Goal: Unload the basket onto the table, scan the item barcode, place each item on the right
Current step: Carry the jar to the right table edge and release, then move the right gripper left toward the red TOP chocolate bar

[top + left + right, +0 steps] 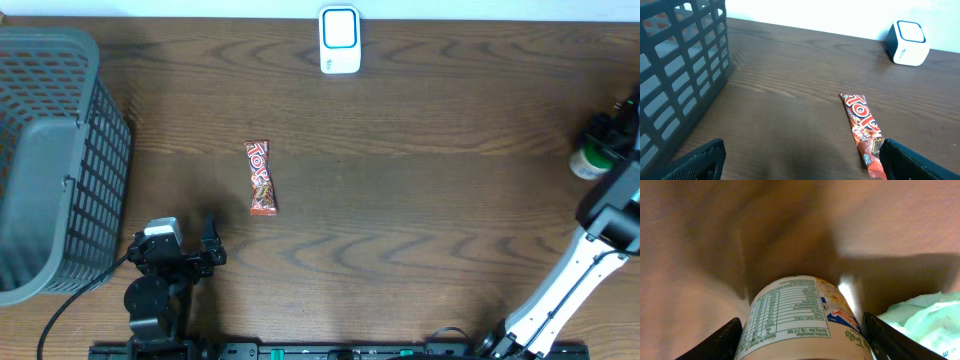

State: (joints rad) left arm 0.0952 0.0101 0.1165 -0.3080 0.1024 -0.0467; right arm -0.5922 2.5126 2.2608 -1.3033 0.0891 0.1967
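As right jaws open around the tub [800,317], the basket [108,160] stands apart

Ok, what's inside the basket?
Overhead, only the basket's bare grey floor shows, with no item on it. Its left edge runs out of frame, and the left wrist view catches just the mesh wall.

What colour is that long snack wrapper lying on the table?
Red, with white lettering. The left wrist view shows the snack wrapper best.

Tub [800,315]: base cut by bottom edge, label print unreadable; overhead, partly under R arm [612,205]. Snack bar [862,125] lower end behind L fingers [920,162]. Basket [105,170] cut off left.
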